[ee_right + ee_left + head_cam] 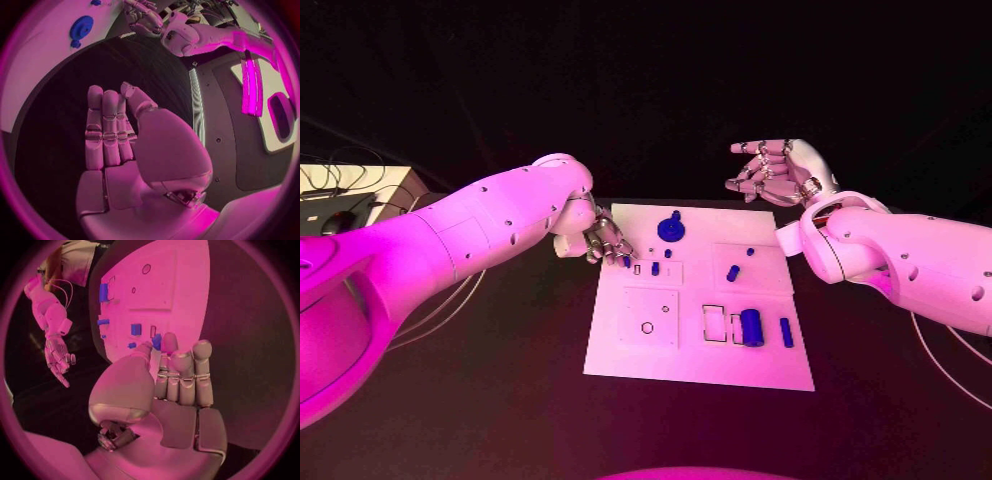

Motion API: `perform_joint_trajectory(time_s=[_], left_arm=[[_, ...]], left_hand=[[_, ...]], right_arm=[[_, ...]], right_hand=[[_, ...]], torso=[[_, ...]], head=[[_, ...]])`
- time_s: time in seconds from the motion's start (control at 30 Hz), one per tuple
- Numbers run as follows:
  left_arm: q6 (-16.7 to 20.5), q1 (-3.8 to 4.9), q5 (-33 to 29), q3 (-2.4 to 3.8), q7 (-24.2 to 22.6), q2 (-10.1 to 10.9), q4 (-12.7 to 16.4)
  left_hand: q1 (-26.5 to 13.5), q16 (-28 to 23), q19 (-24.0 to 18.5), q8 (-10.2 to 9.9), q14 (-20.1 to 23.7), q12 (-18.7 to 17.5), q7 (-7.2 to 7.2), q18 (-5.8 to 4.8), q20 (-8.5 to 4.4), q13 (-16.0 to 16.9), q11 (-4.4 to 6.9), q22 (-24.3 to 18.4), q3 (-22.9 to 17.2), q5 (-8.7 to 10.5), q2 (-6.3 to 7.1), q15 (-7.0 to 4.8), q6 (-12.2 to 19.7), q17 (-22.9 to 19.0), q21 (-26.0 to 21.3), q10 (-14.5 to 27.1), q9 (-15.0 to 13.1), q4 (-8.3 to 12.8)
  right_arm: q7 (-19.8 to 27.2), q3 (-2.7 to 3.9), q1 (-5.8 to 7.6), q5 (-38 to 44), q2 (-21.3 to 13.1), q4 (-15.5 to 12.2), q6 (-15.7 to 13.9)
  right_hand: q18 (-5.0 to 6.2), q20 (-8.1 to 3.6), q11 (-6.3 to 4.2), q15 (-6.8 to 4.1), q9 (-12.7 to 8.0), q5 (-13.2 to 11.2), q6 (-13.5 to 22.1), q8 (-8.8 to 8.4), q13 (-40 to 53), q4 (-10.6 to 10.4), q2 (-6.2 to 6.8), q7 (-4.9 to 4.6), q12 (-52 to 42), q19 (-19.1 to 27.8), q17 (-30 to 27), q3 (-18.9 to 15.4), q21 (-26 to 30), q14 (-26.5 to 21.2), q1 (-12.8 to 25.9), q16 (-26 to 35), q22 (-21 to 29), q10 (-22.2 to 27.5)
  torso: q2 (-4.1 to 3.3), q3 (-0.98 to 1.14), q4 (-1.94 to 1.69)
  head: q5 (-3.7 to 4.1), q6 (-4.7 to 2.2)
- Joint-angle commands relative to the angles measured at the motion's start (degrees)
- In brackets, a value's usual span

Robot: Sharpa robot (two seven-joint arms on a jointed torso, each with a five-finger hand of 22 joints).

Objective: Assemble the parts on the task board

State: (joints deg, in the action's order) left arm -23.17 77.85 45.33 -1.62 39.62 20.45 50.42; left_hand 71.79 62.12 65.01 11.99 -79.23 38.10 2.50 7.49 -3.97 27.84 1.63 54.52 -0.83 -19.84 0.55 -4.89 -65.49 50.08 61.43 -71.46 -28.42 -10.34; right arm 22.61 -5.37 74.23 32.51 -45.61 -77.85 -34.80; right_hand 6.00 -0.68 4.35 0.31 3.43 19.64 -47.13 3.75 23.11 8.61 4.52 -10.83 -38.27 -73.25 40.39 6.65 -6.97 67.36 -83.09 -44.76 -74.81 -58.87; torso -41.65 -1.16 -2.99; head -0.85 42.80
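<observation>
Left hand (603, 240) hovers at the white rectangular task board's (689, 355) left edge, fingers curled, holding nothing, probably lining up on the small blue parts (656, 268). Right hand (776, 172) hangs empty, loosely curled, above the black bench (473, 400) beyond the board's far corner, likely waiting.

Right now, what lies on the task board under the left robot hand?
The left robot hand hovers over the board's left edge. Beside its fingertips stand small blue parts. Whatever sits directly beneath the fingers is covered.
</observation>
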Motion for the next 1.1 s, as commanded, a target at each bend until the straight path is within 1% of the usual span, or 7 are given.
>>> perform_joint_trajectory(time_s=[0.03, 0.13, 0.23, 0.43, 0.77, 0.97, 1.1], left_arm=[[-1.1, -0.01, -0.7, -0.01, -0.3, -0.1, 0.1], [-0.4, 0.00, -0.9, -0.02, -0.6, -0.1, 0.1], [0.5, 0.00, -1.2, -0.02, -1.2, -0.1, 0.1], [4.7, 0.00, -3.0, -0.04, -3.6, 0.4, 0.5], [11.3, -0.08, -9.0, 0.21, -6.7, 2.6, 3.8], [17.7, -0.75, -16.7, 0.22, -11.7, 6.2, 8.9], [24.6, -1.93, -24.1, 0.21, -18.4, 9.7, 13.9]], left_hand=[[1.8, 0.1, -0.2, -0.4, 0.4, -0.1, -0.29, -0.49, -0.01, -0.1, 0.31, 0.0, -2.8, -0.30, -0.11, -0.12, 0.2, 0.0, 0.2, 0.2, 0.1, 1.4], [4.9, -0.1, -0.4, -0.6, 0.5, -1.0, -0.03, -0.50, -0.13, -0.6, 0.22, -0.1, -9.4, -0.42, 0.64, -0.13, 0.8, -0.1, 0.0, 0.4, 0.2, 4.9], [3.8, -0.3, -0.7, -0.1, 0.7, -2.3, 0.38, -0.48, -0.13, -1.5, 0.04, -0.2, -17.7, -0.34, 2.29, 0.09, 1.6, -0.3, -0.1, 0.0, -0.6, 8.3], [0.5, -0.8, -1.5, 0.9, 1.2, -3.2, 0.76, -0.57, -0.27, -2.4, -0.07, -0.5, -24.1, -0.15, 2.92, 0.32, 2.4, -0.9, -0.5, -0.3, -2.1, 12.1], [-0.3, -1.5, -2.5, 0.6, 1.6, -4.3, 0.68, -0.98, -0.66, -3.0, -0.03, -1.8, -25.0, -0.14, 3.19, 0.29, 2.0, -1.7, -1.8, -0.7, -1.6, 13.3], [-0.3, -2.0, -3.3, 0.4, 1.8, -4.6, 0.31, -0.98, -0.71, -3.1, 0.22, -2.7, -24.7, 0.04, 3.82, 0.16, 1.4, -2.3, -2.7, -1.4, -1.1, 13.2], [1.0, -1.4, -3.8, -1.2, 2.2, -2.3, -0.28, -1.25, -0.92, -1.8, 0.70, -3.1, -21.8, 0.09, 3.76, -0.26, -0.1, -2.1, -3.2, -1.4, 1.8, 12.1]], right_arm=[[0.4, 0.02, -0.03, 0.5, 0.0, -0.1, 0.7], [0.4, 0.02, -0.04, 0.4, 0.0, -0.1, 0.7], [0.4, 0.02, -0.05, 0.4, 0.0, 0.0, 0.7], [0.4, 0.01, -0.09, 0.4, 0.0, 0.0, 0.8], [0.2, -0.05, -0.19, 0.4, -0.1, -0.5, 1.0], [-2.1, -0.14, -0.36, 1.9, -0.5, -1.9, 1.1], [-5.6, -0.20, -0.56, 5.0, -0.8, -3.6, 1.0]], right_hand=[[1.08, 0.07, 0.04, -0.02, 0.0, 0.3, -0.1, 0.04, -0.1, -0.1, -0.52, -0.38, -0.2, -0.3, 0.1, -0.3, 0.1, -0.1, 0.1, 0.0, -0.1, 0.3], [1.08, 0.07, 0.04, -0.02, 0.0, 0.3, -0.1, 0.04, -0.1, -0.1, -0.52, -0.38, -0.2, -0.3, 0.1, -0.3, 0.1, -0.1, 0.1, 0.0, -0.1, 0.3], [1.08, 0.07, 0.04, -0.02, 0.0, 0.3, -0.1, 0.04, -0.1, -0.1, -0.52, -0.38, -0.2, -0.3, 0.1, -0.3, 0.1, -0.1, 0.1, 0.0, -0.1, 0.3], [1.08, 0.07, 0.04, -0.02, 0.0, 0.3, -0.1, 0.04, -0.1, -0.1, -0.52, -0.38, -0.2, -0.3, 0.1, -0.3, 0.1, -0.1, 0.1, 0.0, -0.1, 0.3], [1.06, 0.07, 0.03, -0.03, 0.1, 0.3, -0.6, 0.11, -0.1, -0.1, -0.63, -0.39, -0.2, -0.5, 0.1, -0.4, 0.6, -0.1, 0.2, 0.0, -0.3, 0.3], [1.16, -0.08, -0.30, -0.28, 0.2, 0.3, -3.2, 0.48, 0.2, -0.4, -0.85, -0.13, -0.9, -1.3, 0.3, -1.0, 0.6, 0.7, 1.0, -0.6, -0.2, -0.1], [1.20, -0.45, -0.90, -0.76, 0.3, 0.4, -6.7, 1.23, 2.1, -1.2, -0.93, 0.61, -3.3, -2.9, 1.4, -2.7, 0.1, 2.0, 2.4, -2.7, -0.2, -0.6]], torso=[[0.01, -0.02, -0.02], [0.02, -0.01, -0.03], [0.03, -0.01, -0.03], [0.04, -0.03, 0.00], [0.09, -0.03, -0.01], [0.10, -0.02, -0.06], [0.14, -0.02, -0.09]], head=[[-0.01, -0.02], [0.00, -0.01], [-0.02, -0.02], [-0.08, -0.09], [0.05, -0.29], [0.12, -0.81], [0.09, -1.42]])
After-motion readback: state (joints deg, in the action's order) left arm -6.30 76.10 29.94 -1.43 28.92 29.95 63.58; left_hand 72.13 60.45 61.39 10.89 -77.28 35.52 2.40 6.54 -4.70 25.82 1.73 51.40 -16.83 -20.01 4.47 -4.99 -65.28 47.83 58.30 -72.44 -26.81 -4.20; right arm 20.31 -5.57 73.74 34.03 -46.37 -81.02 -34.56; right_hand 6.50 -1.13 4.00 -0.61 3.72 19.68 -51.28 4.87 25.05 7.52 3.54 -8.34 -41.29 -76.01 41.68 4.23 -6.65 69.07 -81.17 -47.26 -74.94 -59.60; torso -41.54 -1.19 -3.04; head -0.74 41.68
